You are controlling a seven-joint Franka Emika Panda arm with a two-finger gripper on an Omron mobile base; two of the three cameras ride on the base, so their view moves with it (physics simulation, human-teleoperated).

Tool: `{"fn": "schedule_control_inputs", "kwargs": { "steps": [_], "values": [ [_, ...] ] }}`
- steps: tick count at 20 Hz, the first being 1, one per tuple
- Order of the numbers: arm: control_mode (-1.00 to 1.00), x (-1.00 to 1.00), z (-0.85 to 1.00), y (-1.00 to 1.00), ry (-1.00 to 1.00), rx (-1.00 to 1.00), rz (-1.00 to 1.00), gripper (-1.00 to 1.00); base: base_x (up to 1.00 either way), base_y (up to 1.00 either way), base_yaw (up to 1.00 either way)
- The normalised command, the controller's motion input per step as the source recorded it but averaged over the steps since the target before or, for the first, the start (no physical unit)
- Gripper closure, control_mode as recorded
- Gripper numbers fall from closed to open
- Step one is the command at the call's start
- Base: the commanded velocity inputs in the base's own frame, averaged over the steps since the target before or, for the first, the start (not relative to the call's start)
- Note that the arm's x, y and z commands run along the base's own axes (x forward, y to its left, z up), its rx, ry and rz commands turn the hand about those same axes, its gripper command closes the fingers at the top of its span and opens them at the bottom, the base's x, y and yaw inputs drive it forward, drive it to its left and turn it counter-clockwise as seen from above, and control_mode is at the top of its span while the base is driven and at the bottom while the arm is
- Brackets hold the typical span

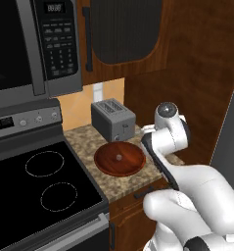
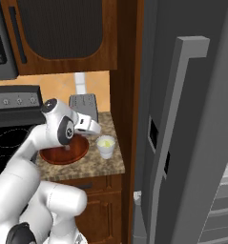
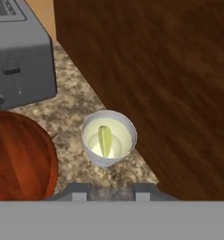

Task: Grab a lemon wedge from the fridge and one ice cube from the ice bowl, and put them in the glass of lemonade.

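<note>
The glass of lemonade (image 3: 100, 159) stands on the granite counter beside the wood panel, and a yellow-green lemon wedge (image 3: 104, 139) stands in its pale liquid. My gripper (image 3: 111, 191) hovers above and just short of the glass, open, with nothing between its fingertips (image 3: 76, 191). From the right base view the hand (image 2: 89, 125) hangs up and left of the glass (image 2: 106, 146). The reddish-brown ice bowl (image 1: 133, 162) lies in front of the toaster with a small grey ice cube (image 1: 119, 157) in its middle. The grey fridge (image 2: 191, 143) stands at the right.
A grey toaster (image 1: 112, 119) sits at the back of the counter, close behind the bowl. A tall wood panel (image 3: 155, 70) rises right beside the glass. The black stove (image 1: 35, 191) is to the left, with a microwave (image 1: 35, 44) above it.
</note>
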Motion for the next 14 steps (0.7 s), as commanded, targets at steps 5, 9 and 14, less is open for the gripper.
{"fn": "schedule_control_inputs", "kwargs": {
  "steps": [5, 9, 14],
  "values": [
    [-1.0, 0.4, -0.15, -0.05, 0.01, 0.04, -0.12, 1.0, 0.0, 0.0, 0.0],
    [-1.0, 0.39, -0.19, -0.11, 0.04, 0.04, -0.14, 1.0, 0.0, 0.0, 0.0],
    [-1.0, 0.22, -0.22, -0.05, 0.06, 0.06, -0.16, 1.0, 0.0, 0.0, 0.0]
  ]
}}
